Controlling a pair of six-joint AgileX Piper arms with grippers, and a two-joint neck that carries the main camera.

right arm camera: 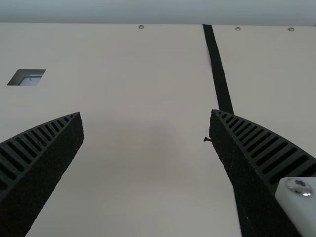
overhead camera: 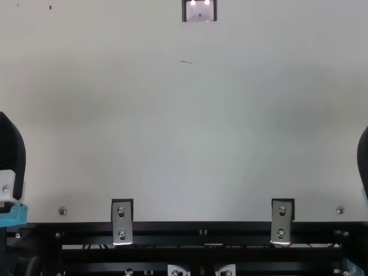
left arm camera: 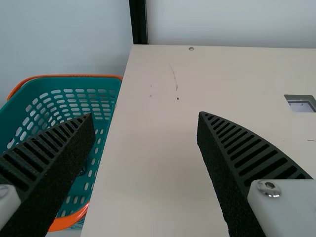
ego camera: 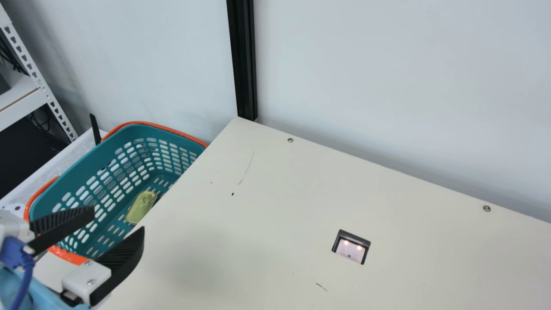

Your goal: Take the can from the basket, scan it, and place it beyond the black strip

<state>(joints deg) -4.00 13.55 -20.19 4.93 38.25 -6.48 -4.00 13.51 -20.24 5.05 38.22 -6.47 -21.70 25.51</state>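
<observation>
Main view, can (ego camera: pixel 140 208) (yellow-green), inside basket (ego camera: pixel 92 160)

Can't see all of the basket (ego camera: pixel 86 163) behind the worktop (ego camera: pixel 258 215); can't see the scanner (overhead camera: pixel 199 11) whole in the top view.

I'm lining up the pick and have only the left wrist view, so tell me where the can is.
Observer: The main view shows the can lying on the floor of the basket.
Operator: Good. Find me the boundary for placing it.
Observer: The right wrist view shows the black strip running across the table.
Operator: Now report the right side.
Observer: The right gripper is open, with nothing between its fingers.
</observation>
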